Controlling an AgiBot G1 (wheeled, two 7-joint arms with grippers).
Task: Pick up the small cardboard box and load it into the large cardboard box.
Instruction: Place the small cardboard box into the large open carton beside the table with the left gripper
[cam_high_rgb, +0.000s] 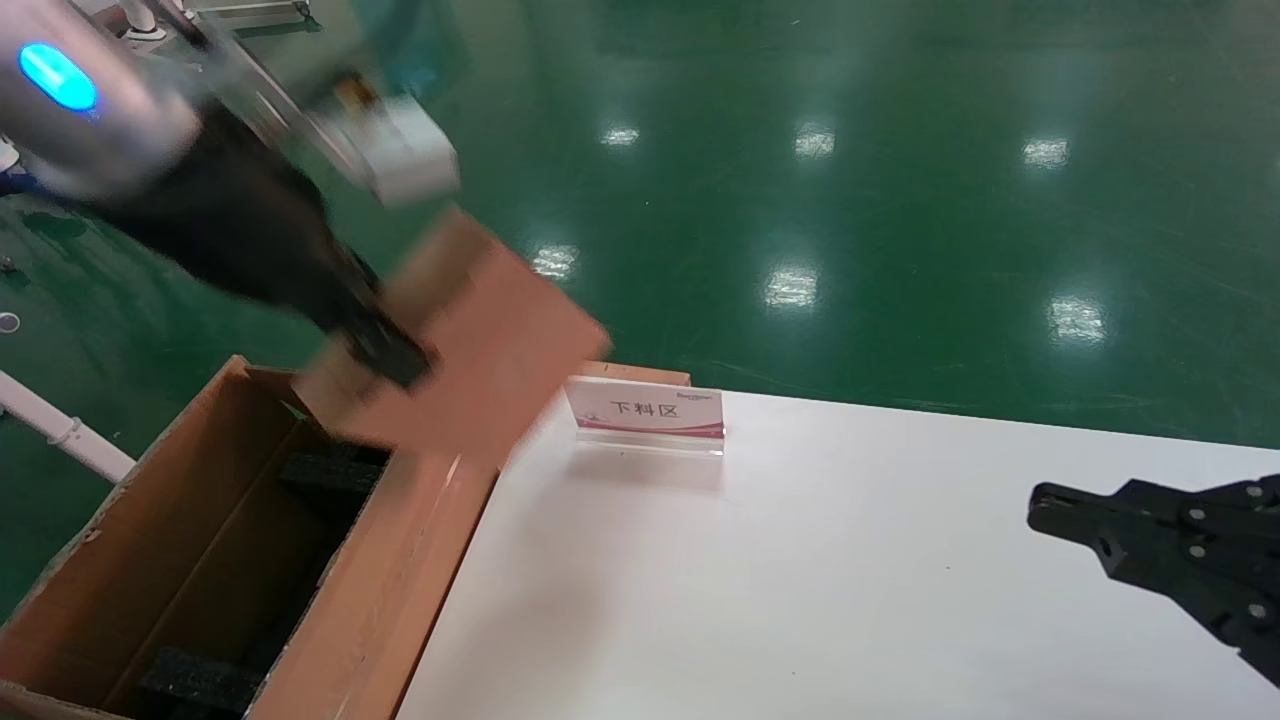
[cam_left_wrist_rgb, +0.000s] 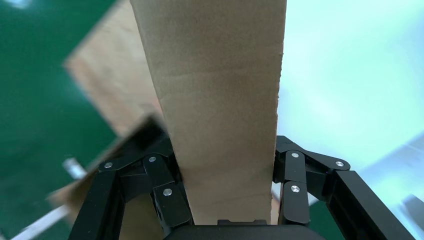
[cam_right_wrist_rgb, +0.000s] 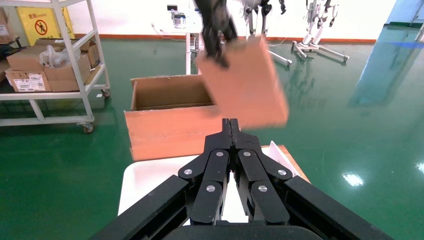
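Note:
The small cardboard box (cam_high_rgb: 480, 340) hangs tilted in the air above the far end of the large cardboard box (cam_high_rgb: 370, 600). My left gripper (cam_high_rgb: 385, 355) is shut on its edge. In the left wrist view the small cardboard box (cam_left_wrist_rgb: 220, 100) fills the space between the black fingers (cam_left_wrist_rgb: 165, 195) of the left gripper (cam_left_wrist_rgb: 225, 150). The large cardboard box is open, with black foam blocks (cam_high_rgb: 335, 470) at its bottom. From the right wrist, the small cardboard box (cam_right_wrist_rgb: 247, 87) shows above the large cardboard box (cam_right_wrist_rgb: 170, 130). My right gripper (cam_high_rgb: 1040, 505) is shut and empty over the table's right side.
The white table (cam_high_rgb: 800, 580) carries a small acrylic sign (cam_high_rgb: 645, 410) near its far left corner. The large carton stands on the green floor against the table's left edge. A white pipe (cam_high_rgb: 60, 425) lies left of it. A shelving cart (cam_right_wrist_rgb: 50, 65) with boxes stands farther off.

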